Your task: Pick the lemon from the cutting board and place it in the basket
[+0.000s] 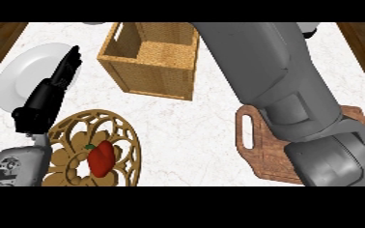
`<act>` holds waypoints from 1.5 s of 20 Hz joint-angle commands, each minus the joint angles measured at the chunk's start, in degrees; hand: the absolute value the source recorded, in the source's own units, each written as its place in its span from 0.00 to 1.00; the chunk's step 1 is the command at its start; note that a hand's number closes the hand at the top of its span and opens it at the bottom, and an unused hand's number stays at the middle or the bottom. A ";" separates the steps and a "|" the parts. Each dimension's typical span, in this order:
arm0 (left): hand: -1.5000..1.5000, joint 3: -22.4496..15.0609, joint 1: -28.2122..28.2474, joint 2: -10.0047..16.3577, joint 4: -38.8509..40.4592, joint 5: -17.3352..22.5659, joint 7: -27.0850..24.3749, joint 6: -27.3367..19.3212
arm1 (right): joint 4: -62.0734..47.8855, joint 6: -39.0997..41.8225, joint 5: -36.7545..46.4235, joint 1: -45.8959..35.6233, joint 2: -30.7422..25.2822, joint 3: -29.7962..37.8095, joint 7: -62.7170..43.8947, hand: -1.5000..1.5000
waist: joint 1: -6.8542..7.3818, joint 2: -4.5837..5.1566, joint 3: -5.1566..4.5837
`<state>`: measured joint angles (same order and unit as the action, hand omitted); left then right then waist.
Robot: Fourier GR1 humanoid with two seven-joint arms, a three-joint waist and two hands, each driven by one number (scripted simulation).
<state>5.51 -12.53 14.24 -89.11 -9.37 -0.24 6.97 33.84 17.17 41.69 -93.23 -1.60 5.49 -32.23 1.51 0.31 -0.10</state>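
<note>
White marbled stone is the counter (185, 125) here, and a square woven basket (149, 77) of pale wood stands open-topped at the middle of its far edge. As far as its inside shows, there is only its own weave. A brown wooden cutting board (260, 149) lies toward the counter's near right corner, its slotted handle pointing to the left. Most of it is covered by the robot's grey right forearm (271, 77), which slants up from that corner, passes just beside the basket's right wall and runs on past the far edge. The right hand lies beyond what I can see, so I cannot tell how it stands or whether it has anything. The lemon is not to be made out either; the part of the board that shows is bare, and the rest is hidden under the arm. On the other side, the black left hand (50, 94) rests over the right rim of a white plate (25, 72) at the counter's left edge, fingers straight and pointing away, holding nothing, with the left forearm (21, 166) coming in at the near left corner. Just beside it, near the front edge, sits a round carved openwork wooden plate (132, 140) with a red bell pepper (102, 158) lying on it, green stem upward.
</note>
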 commanded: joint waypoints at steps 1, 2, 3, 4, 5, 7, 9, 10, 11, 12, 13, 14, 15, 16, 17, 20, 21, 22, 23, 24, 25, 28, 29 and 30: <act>0.50 0.10 -1.34 0.09 -1.30 -0.35 2.14 -0.38 | -2.50 1.63 3.06 -2.18 0.48 -3.02 -1.85 1.00 | -0.29 -0.12 0.04; 0.50 1.32 -0.50 1.74 -2.16 1.50 2.18 1.84 | -3.72 2.95 4.04 -0.92 -1.17 -4.24 1.85 1.00 | 0.05 -0.01 0.04; 0.50 1.19 -0.61 0.76 1.05 0.76 -1.12 0.84 | -5.54 2.25 4.43 -2.92 -1.11 -4.05 2.36 1.00 | 0.22 0.28 -0.01; 0.50 1.36 -1.06 1.40 0.42 0.94 -0.02 1.40 | -5.40 6.30 4.00 -2.38 -2.08 -4.52 3.41 1.00 | -0.18 0.08 0.02; 0.50 0.12 -0.54 -0.60 1.52 -0.31 -0.80 -0.22 | -5.98 4.07 4.14 0.02 -0.97 -4.63 5.45 1.00 | -0.28 0.15 0.03; 0.50 0.24 0.38 -0.07 1.25 -1.09 -2.55 -0.36 | -6.21 6.49 1.29 -1.64 -0.26 -1.78 3.27 0.00 | -0.35 -0.04 0.04; 0.50 0.97 1.38 0.60 1.24 -0.09 -3.05 0.75 | -7.42 3.14 1.02 1.42 0.41 -1.13 6.06 0.00 | 0.00 0.12 0.04; 0.50 0.09 2.75 -0.41 -1.52 -0.66 -1.64 -0.09 | -5.12 5.06 -1.81 0.02 1.50 -1.87 2.58 0.00 | -0.07 -0.30 0.06; 0.50 -0.75 0.83 -1.31 1.71 -2.15 -3.17 -1.20 | -6.89 5.85 -1.08 -0.91 0.25 0.13 4.76 0.00 | -0.36 0.03 0.04; 0.50 1.88 -2.73 1.36 1.66 0.45 0.76 1.15 | -6.59 5.06 -1.52 -1.48 0.60 0.73 4.29 0.00 | -0.39 0.01 0.06; 0.50 0.09 0.94 0.36 -2.35 0.03 0.93 1.32 | -7.86 4.39 -2.12 -2.25 -0.15 1.87 5.31 0.00 | 0.40 0.05 0.06; 0.50 -1.45 1.03 -1.70 -1.71 -1.81 0.47 -0.80 | -6.94 0.40 -2.25 -0.49 1.53 0.96 5.16 0.00 | 0.17 0.01 0.05; 0.50 0.31 0.42 -0.79 3.32 -1.29 -3.16 -0.42 | -5.59 -0.30 -2.75 -1.78 1.54 2.09 4.32 0.00 | -0.36 0.06 0.03; 0.50 1.57 0.34 1.20 0.88 -0.60 -2.53 0.57 | -5.42 -1.38 -3.46 -1.78 1.04 3.57 4.81 0.00 | -0.11 0.02 0.05; 0.50 1.17 -1.37 0.08 0.58 1.23 0.23 1.51 | -5.33 -6.42 -4.63 -0.54 1.56 4.73 5.70 0.00 | 0.33 0.20 0.05; 0.50 0.58 -0.89 -0.11 0.64 -0.57 -0.28 0.21 | -3.02 -13.51 -8.62 -0.47 1.57 9.80 3.15 0.00 | -0.05 0.00 0.07; 0.50 0.83 1.17 0.13 0.25 -0.49 -1.79 0.44 | -1.90 -16.04 -8.51 -1.10 1.03 11.48 2.02 0.00 | -0.14 -0.08 0.07; 0.50 0.31 0.62 -0.22 0.37 -0.77 -0.27 0.33 | -1.03 -19.25 -8.88 0.20 0.66 12.60 2.19 0.00 | -0.56 -0.10 0.10; 0.50 -0.08 1.81 -0.86 -0.45 -1.05 -1.58 -0.16 | -1.27 -23.41 -7.70 1.45 0.70 12.49 2.74 0.00 | -0.06 0.07 0.07; 0.50 0.99 -1.36 0.23 -1.21 0.13 1.76 0.60 | -0.26 -21.48 -9.26 1.55 -3.02 14.28 3.90 0.00 | -0.79 -0.08 0.15; 0.50 1.00 -0.80 0.14 0.61 -0.79 -0.51 -0.04 | -0.19 -24.28 -8.87 2.30 -2.61 14.49 3.56 0.00 | -0.90 0.05 0.09; 0.50 1.26 -0.19 0.22 0.19 -0.63 -0.81 0.05 | -0.64 -26.47 -9.80 3.54 -7.50 17.22 4.79 0.00 | -0.56 0.26 0.07; 0.50 1.94 -0.58 1.00 1.04 0.54 -0.63 1.43 | -0.95 -27.61 -10.01 2.96 -7.42 17.65 3.80 0.00 | -0.49 0.19 0.05; 0.50 1.27 -0.36 0.39 -0.48 0.22 0.72 1.03 | -0.12 -27.61 -10.48 5.72 -9.01 18.29 5.17 0.00 | -0.88 -0.02 0.11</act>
<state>6.52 -12.66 14.41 -89.36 -9.65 -0.21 7.48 33.03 -6.78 32.27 -90.27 -6.90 21.10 -28.08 0.94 0.34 -0.02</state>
